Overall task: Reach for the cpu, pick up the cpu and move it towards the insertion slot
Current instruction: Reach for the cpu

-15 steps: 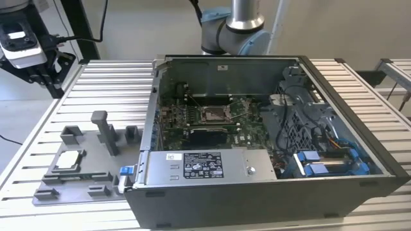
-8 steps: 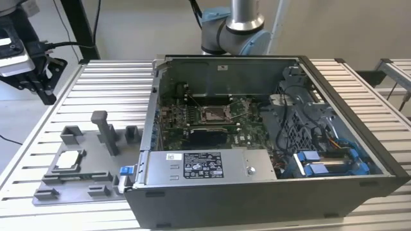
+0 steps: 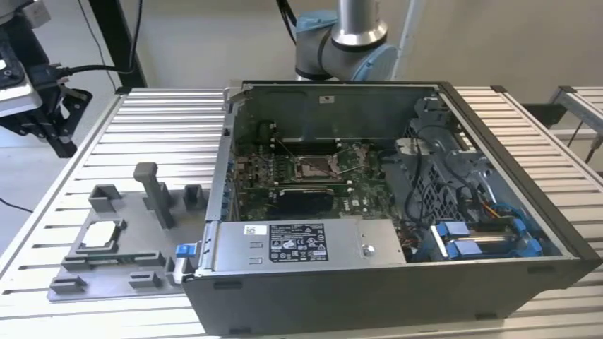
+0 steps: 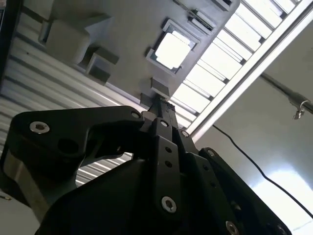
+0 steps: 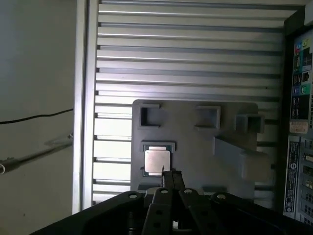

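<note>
First wrist view shows the pincer [image 5: 168, 177] with its two dark fingers [image 5: 173, 182] drawn narrow, tip against tip, and nothing is held between them. Just beyond the tips, lower down and clearly apart from them, the chip [image 5: 157, 160] lies flat with its pale silver face up in a square pocket of a grey plate [image 5: 195, 147]. This plate carries raised blocks [image 5: 244, 164] to one side of the chip and rests on a ribbed metal table [image 5: 186, 58]. In the second wrist view the fingers point toward the bright chip, with free space between. In the exterior view the socket [image 3: 315, 167], with shiny frame and dark centre, sits inside an open computer case [image 3: 377, 289], well apart from the pincer and from the chip.
</note>
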Action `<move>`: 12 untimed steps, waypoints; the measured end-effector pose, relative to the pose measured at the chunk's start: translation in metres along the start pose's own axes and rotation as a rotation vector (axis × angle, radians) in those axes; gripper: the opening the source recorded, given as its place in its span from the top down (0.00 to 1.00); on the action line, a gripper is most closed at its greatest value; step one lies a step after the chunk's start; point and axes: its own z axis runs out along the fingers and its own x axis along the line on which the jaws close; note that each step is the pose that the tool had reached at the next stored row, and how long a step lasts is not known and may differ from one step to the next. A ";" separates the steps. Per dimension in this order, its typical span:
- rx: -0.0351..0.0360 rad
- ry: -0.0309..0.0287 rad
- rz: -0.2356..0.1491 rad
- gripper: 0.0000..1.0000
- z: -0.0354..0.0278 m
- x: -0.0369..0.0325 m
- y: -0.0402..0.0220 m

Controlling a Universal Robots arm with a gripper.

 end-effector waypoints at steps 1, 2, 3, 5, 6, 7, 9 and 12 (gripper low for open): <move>0.0001 0.0000 0.000 1.00 0.0000 0.0000 0.0000; 0.0001 0.0001 0.000 1.00 -0.0001 0.0000 0.0000; 0.0001 0.0001 0.000 1.00 -0.0001 0.0001 0.0000; 0.0001 0.0002 0.000 1.00 -0.0001 0.0001 0.0000; 0.0001 0.0001 0.000 1.00 -0.0001 0.0001 0.0000; 0.0001 0.0001 0.000 0.00 -0.0001 0.0002 0.0000; 0.0001 0.0001 0.000 0.00 -0.0001 0.0002 0.0000; 0.0001 0.0001 0.000 0.00 -0.0001 0.0003 0.0000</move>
